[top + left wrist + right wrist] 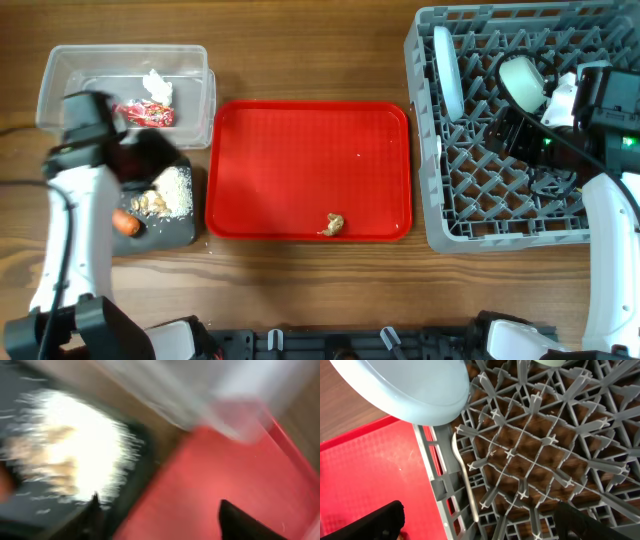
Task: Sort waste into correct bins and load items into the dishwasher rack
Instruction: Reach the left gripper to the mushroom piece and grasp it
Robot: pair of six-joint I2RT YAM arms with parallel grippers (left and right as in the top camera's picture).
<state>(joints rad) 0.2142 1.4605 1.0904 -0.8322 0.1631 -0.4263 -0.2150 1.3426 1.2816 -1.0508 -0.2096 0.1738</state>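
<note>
The grey dishwasher rack (430, 215) stands at the right. A pale blue plate (447, 75) stands upright in it, and a pale bowl (522, 80) lies beside it. My right gripper (517, 132) is open and empty above the rack. In the right wrist view the gripper (480, 525) hovers over the rack's left edge, where the white spoon (465, 480) lies below the plate (410, 385). The clear tub (60, 70) holds the red wrapper (146, 114) and the tissue (158, 88). The black tray (175, 232) holds rice (178, 190) and the carrot (126, 223). My left gripper (150, 155) is open and empty above it, as the blurred left wrist view shows (165, 520). The yellow cup is out of view.
The red serving tray (300, 140) lies in the middle with a small brown food lump (332, 224) near its front edge. It also shows in the left wrist view (225, 475) and the right wrist view (365, 470). Bare wood table surrounds everything.
</note>
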